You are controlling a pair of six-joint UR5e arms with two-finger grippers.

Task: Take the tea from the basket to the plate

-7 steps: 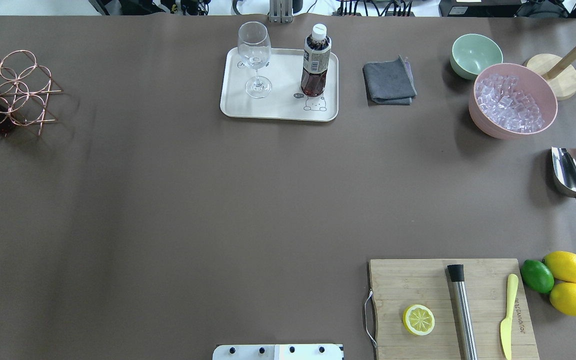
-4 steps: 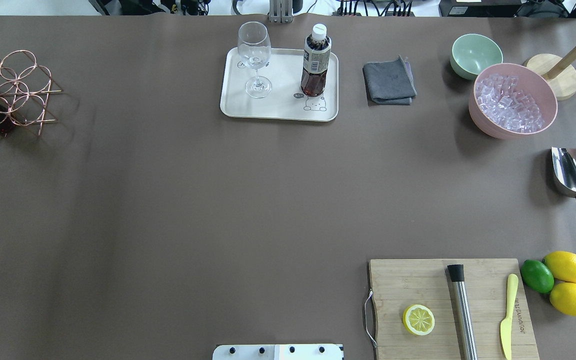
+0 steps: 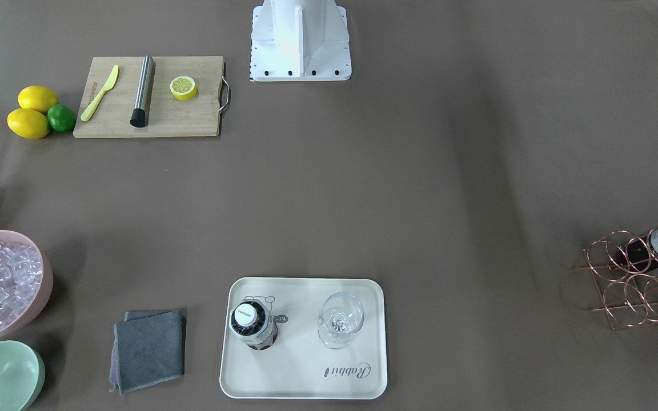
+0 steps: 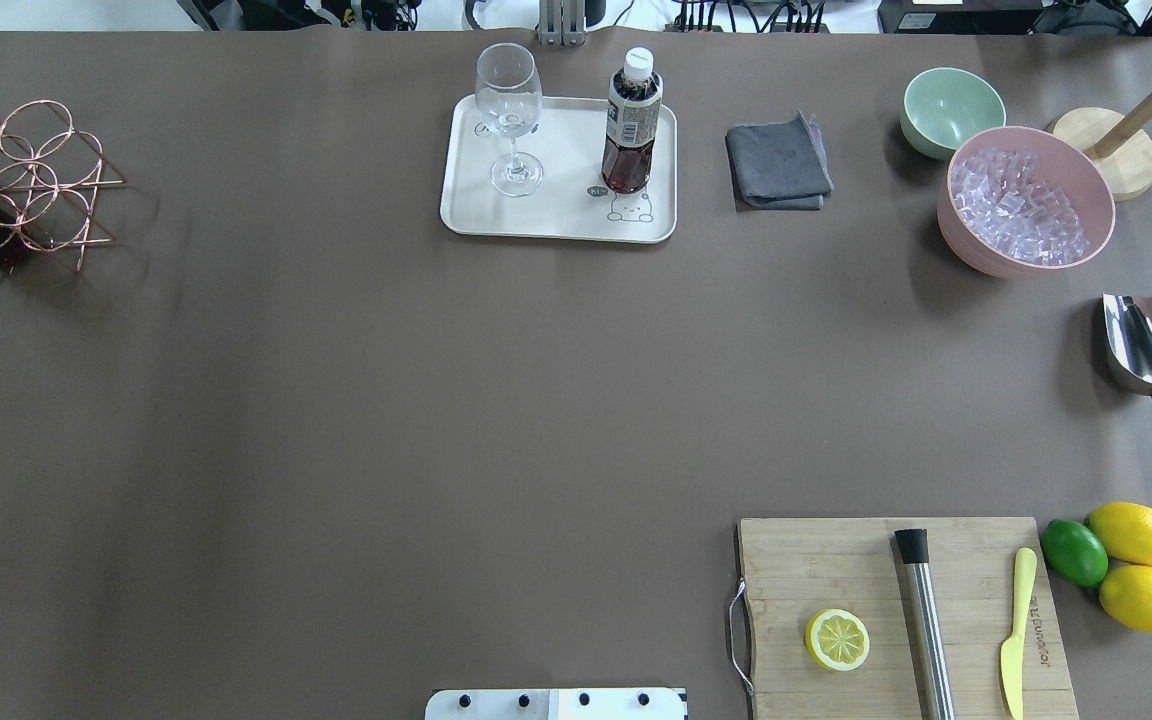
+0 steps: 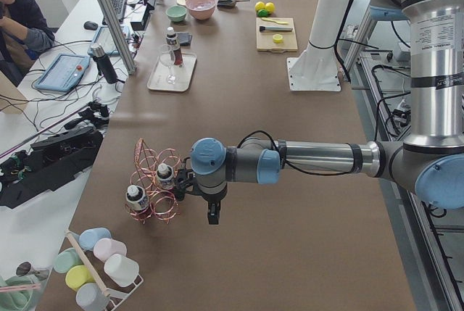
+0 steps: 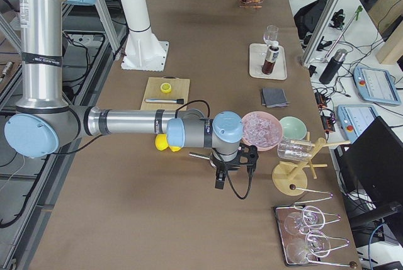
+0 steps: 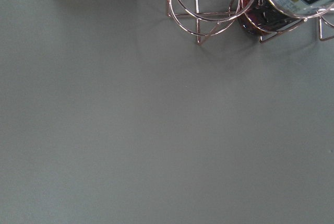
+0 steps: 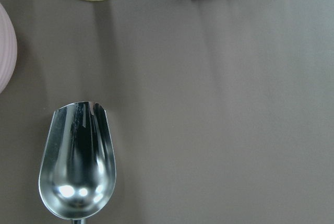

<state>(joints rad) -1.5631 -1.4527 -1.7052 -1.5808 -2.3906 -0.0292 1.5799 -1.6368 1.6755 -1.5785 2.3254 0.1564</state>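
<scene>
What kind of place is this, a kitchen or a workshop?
Probably a robotics lab staged as a drinks bar: a robot arm reaches over the table, a cluttered desk runs alongside, and a tea bottle, wine glass and ice bowl are laid out.

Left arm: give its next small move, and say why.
Probably ease the left gripper toward the basket: it hangs just beside it, where tea bottles sit in the rings, while only one bottle stands on the tray.
</scene>
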